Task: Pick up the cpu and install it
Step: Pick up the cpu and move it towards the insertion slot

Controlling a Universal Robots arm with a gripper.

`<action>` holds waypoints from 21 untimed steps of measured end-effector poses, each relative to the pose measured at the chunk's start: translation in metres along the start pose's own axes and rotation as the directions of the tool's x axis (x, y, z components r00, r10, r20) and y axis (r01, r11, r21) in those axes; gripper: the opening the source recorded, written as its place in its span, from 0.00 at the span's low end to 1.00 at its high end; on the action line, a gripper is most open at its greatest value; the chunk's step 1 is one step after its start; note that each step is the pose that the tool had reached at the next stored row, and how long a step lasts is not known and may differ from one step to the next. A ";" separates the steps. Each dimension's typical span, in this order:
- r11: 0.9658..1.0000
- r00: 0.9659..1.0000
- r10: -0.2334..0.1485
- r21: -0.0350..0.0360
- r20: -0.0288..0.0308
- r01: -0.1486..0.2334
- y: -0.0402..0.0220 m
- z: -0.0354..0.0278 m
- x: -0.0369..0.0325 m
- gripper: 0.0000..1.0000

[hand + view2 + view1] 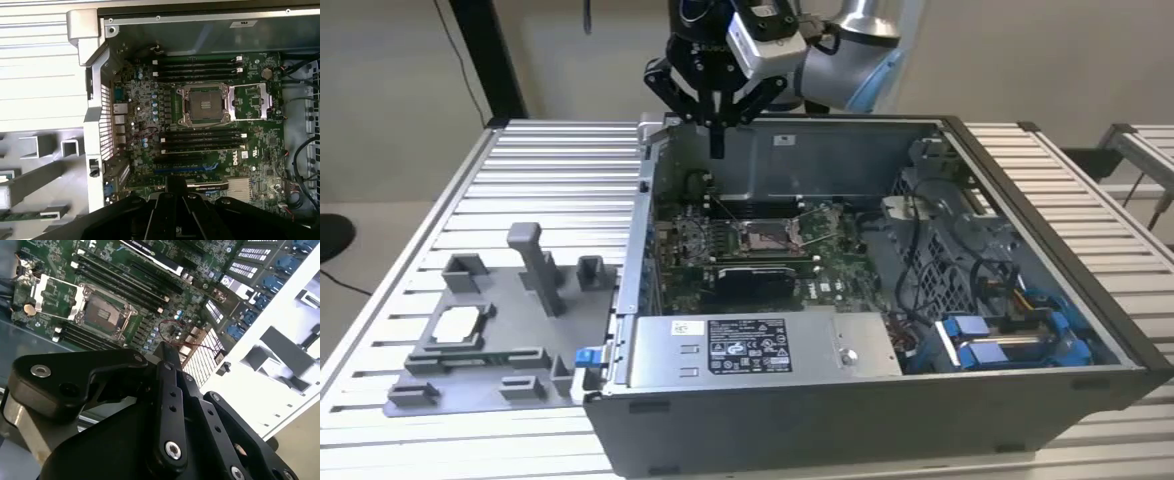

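In the exterior view your claw [716, 150] hangs pressed together, empty, over the eleven o'clock rim of the case [854, 440]. The cpu [459, 322] lies unpicked in the grey fixture [480, 362] at eight o'clock, and the socket [761, 236] is empty.

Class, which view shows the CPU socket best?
The first wrist view: the CPU socket faces the camera squarely. The second wrist view shows the socket slanted; the exterior view, small inside the computer case.
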State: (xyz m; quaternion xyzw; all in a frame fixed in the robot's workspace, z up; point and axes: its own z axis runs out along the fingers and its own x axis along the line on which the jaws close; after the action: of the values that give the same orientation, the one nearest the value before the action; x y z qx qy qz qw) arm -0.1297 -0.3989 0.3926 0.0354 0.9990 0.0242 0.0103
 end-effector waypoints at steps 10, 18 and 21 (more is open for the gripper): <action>1.000 1.000 0.000 0.000 0.000 0.000 -0.0014 -0.0004 0.0194 0.00; 1.000 1.000 0.000 0.000 0.000 0.000 -0.0029 -0.0009 0.0404 0.00; 1.000 1.000 0.000 0.000 0.000 0.000 -0.0035 -0.0011 0.0481 0.00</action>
State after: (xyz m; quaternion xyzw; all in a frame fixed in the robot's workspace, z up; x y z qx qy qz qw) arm -0.1780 -0.3990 0.3926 0.0354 0.9990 0.0242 0.0104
